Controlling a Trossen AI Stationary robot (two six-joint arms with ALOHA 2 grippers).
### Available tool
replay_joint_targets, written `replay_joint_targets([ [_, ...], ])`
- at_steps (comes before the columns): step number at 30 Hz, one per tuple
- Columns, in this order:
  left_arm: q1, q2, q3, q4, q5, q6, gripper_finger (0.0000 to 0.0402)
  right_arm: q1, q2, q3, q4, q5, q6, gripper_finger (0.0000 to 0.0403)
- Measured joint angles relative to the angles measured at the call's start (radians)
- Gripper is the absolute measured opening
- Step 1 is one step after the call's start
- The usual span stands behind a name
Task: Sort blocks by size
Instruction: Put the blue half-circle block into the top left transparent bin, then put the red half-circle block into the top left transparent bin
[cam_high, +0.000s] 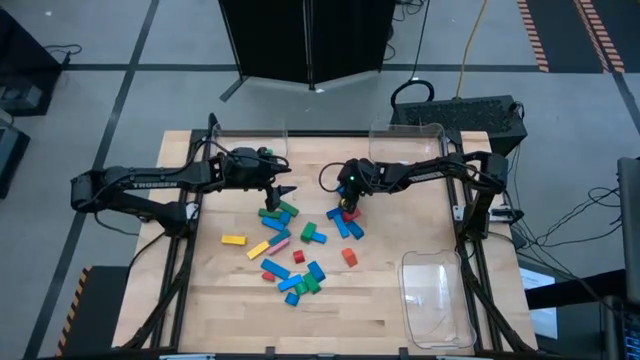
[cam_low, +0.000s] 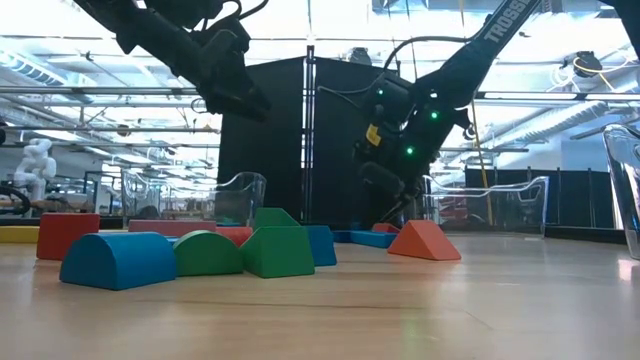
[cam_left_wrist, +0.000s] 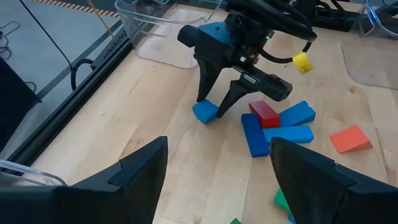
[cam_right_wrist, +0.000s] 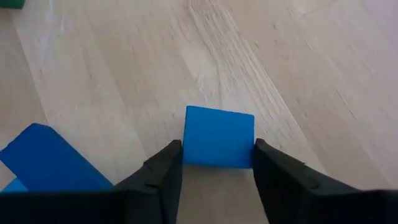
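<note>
Picking a small block for sorting. Right hand (cam_left_wrist: 216, 107) reaching down near the middle of the wooden surface (cam_high: 380, 300), fingers straddling a small blue cube (cam_right_wrist: 219, 137), one pad at each side face, closing in on it; cube resting flat on the wood, not yet lifted. Whether the pads are already pressing or just short of touching: hard telling from these views. Lying just beside that cube, a small cluster: blue bars (cam_left_wrist: 287, 124) with a red block (cam_left_wrist: 264, 114) on top of them, and an orange wedge (cam_left_wrist: 350, 138) a little apart.

Left hand (cam_high: 287, 190) hovering above the surface near the scattered pile of blocks (cam_high: 290, 255), fingers spread wide, holding nothing, waiting.

Most blocks sitting unsorted in the middle of the surface: blue, green, red, yellow and pink pieces mixed. Clear trays standing at the far edge (cam_high: 250, 135) and another at the near right corner (cam_high: 435, 295), looking empty as far as the overhead view shows, except for a green block in the far-left one.

Judging the task as barely begun. Next move calling for finishing the squeeze on the cube, lifting straight up to clear the neighbouring blue bars, then carrying it to whichever tray is meant for the smallest pieces. Risk: cube slipping or twisting if pinched off-centre.
</note>
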Motion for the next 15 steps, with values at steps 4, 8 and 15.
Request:
replay_joint_targets([
  [4,0.000,0.000,0.000,0.000,0.000,0.000,0.0283,0.000,0.001,0.000,-0.011,-0.002,-0.009,0.0134],
  [8,0.000,0.000,0.000,0.000,0.000,0.000,0.0283,0.000,0.001,0.000,-0.024,-0.016,-0.015,0.0116],
  [15,0.000,0.000,0.000,0.000,0.000,0.005,0.0283,0.006,-0.020,0.009,-0.050,-0.105,-0.017,0.0101],
])
